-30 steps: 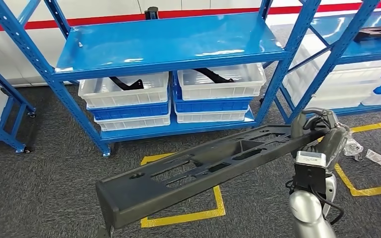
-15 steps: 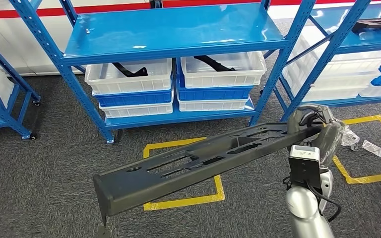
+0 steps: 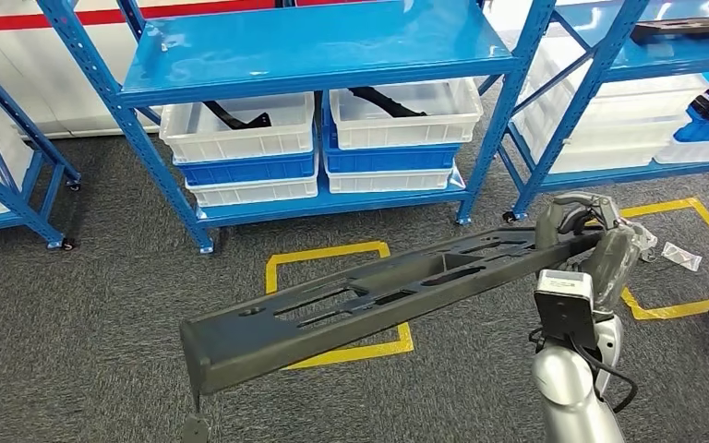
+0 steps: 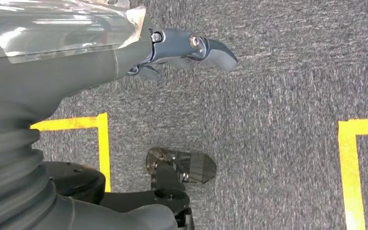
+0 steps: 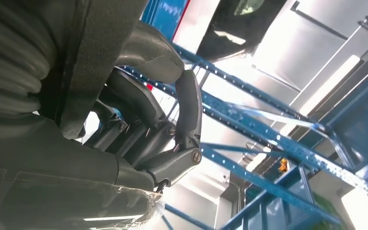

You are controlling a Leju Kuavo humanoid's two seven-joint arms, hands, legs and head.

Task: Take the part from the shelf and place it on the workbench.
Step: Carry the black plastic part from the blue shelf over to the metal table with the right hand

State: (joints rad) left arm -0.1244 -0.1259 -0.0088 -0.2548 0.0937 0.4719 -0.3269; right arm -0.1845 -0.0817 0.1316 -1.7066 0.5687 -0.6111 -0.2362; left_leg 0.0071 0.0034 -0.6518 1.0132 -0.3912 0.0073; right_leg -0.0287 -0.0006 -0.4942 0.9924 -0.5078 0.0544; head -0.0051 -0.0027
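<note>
A long black slotted plastic part (image 3: 378, 293) hangs level above the grey carpet, slanting from lower left to right in the head view. My right hand (image 3: 589, 242) grips its right end, fingers wrapped over the top edge. In the right wrist view the dark fingers (image 5: 188, 108) curl around the part's edge (image 5: 100, 52). My left hand (image 4: 187, 48) hangs over the carpet with its fingers out and nothing in it. The blue shelf (image 3: 314, 46) stands ahead, its upper board bare.
White and blue bins (image 3: 240, 138) holding black pieces sit on the shelf's lower level. A second blue shelf (image 3: 600, 65) at the right carries another black part (image 3: 692, 28). Yellow floor squares (image 3: 332, 254) mark the carpet; a plastic bag (image 3: 681, 256) lies at right.
The whole picture has shifted: the shelf sits higher and slightly further off, so the camera moved. The part stays in my right hand, in the same pose.
</note>
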